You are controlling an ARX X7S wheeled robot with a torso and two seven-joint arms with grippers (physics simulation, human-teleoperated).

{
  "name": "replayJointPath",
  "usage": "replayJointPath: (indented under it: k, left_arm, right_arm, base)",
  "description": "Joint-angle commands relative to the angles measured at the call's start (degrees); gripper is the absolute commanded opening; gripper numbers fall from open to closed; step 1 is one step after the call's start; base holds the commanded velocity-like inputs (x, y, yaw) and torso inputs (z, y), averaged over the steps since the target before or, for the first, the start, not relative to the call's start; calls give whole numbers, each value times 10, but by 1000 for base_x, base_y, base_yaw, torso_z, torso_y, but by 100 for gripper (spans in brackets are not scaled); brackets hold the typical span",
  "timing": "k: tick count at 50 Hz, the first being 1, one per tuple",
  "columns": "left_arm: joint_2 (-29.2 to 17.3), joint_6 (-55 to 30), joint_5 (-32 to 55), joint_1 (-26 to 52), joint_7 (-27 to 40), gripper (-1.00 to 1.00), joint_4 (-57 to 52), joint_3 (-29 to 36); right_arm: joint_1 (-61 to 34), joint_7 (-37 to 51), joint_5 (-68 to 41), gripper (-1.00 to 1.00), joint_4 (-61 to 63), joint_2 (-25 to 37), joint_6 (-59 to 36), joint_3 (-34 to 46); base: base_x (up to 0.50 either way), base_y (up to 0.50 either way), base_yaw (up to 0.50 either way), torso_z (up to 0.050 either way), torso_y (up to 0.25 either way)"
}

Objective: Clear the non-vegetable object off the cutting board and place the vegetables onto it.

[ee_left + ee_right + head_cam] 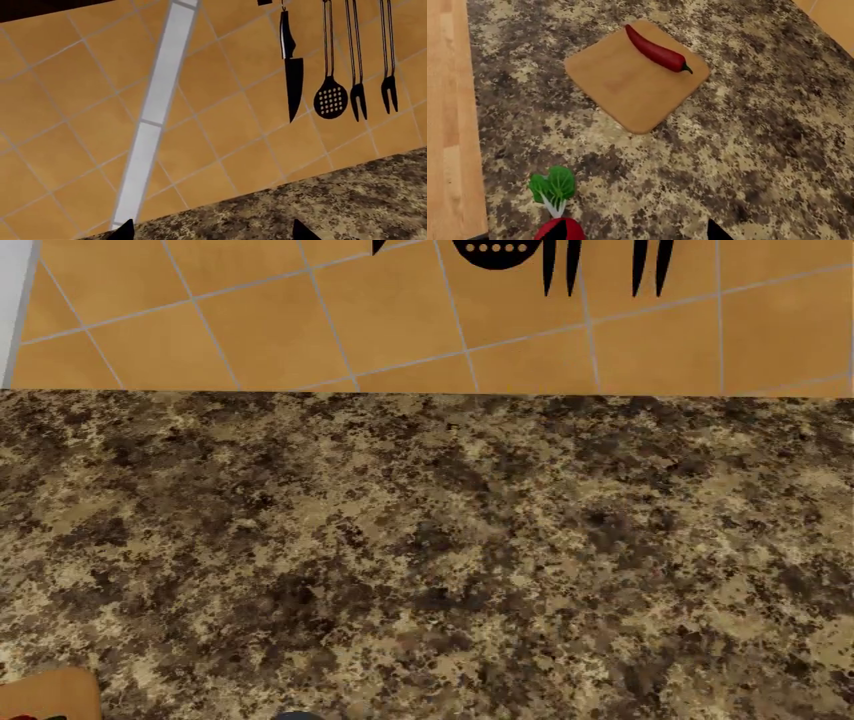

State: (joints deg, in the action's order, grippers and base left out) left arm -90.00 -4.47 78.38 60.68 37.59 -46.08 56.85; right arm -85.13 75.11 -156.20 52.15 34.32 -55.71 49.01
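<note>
One cutting board [630, 77] lies flat on the speckled worktop [747, 150] with one red chili [656, 50] resting along its edge. One radish [557, 220] with green leaves lies on the worktop, well apart from the board. Only the dark tips of each end effector show; whether either is open or closed cannot be told. Four black utensils hang on the tiled wall [220, 115].

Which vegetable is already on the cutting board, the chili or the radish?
The red chili: it lies along one edge of the cutting board. The radish with green leaves sits off the board on the countertop.
</note>
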Motion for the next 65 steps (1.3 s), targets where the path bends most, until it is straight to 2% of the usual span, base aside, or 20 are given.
replayJointPath:
  k: [1,32,43,65]
  left_arm:
    - [0,2,-12,-5,-14,100,-5,-17]
    - [0,3,-9,-5,-8,100,-3,-26]
    - [0,11,-15,-13,-4,100,-3,-22]
    - [0,19,-18,-17,1,100,-1,-23]
  right_arm:
    - [34,-19,26,100,22,-29,29,3]
    - [144,-12,92,100,62,-50,43,59]
    - [189,-10,148,100,51,-48,-6,92]
    - [253,-64,225,100,9,-51,-71,98]
  base:
    - [47,0,-14,0,0]
    - [49,0,-7,0,0]
    - [50,0,-7,0,0]
    - [50,0,-6,0,0]
